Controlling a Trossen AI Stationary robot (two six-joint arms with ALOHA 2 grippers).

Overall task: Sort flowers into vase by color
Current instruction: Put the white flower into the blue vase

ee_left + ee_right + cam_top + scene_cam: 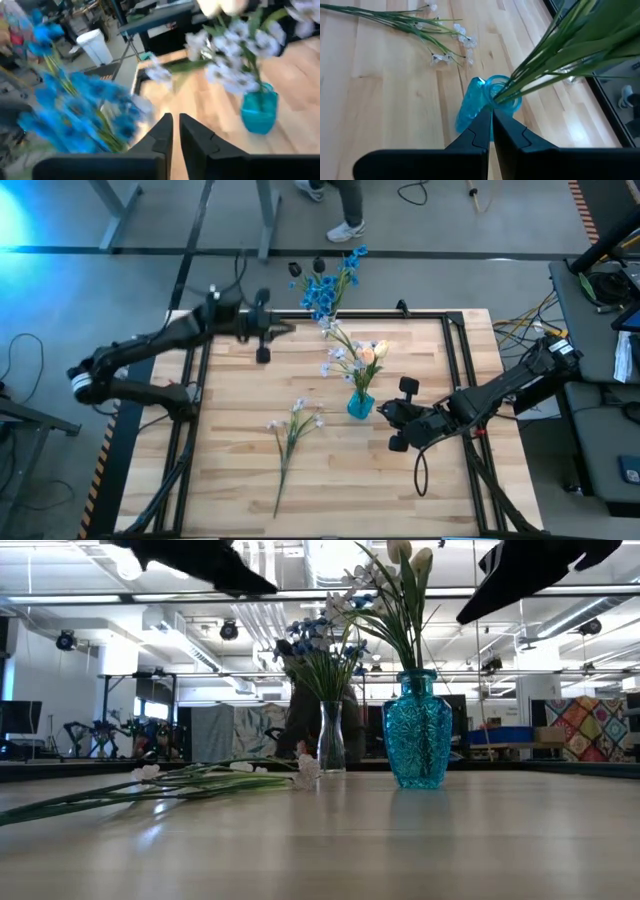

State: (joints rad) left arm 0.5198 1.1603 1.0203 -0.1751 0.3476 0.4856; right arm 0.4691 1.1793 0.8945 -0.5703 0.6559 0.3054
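A turquoise glass vase point(360, 405) point(417, 730) stands mid-table and holds white-pink sprays and cream tulip buds point(365, 352). A clear vase point(331, 737) at the far edge holds the blue clusters point(322, 292) point(80, 110) and black buds point(296, 269). One white-pink spray point(295, 425) point(420, 25) lies flat on the table, left of and nearer than the turquoise vase. My left gripper point(288, 329) point(174, 125) hovers shut beside the blue flowers. My right gripper point(383, 409) point(491, 120) hovers shut just right of the turquoise vase point(470, 105), raised at leaf height.
The wooden table point(430, 500) has a black frame along its edges point(455, 340). Bare wood lies along the near side and at the left. A person's legs and shoes point(345, 228) show beyond the far edge. Cables and equipment point(610, 280) sit to the right.
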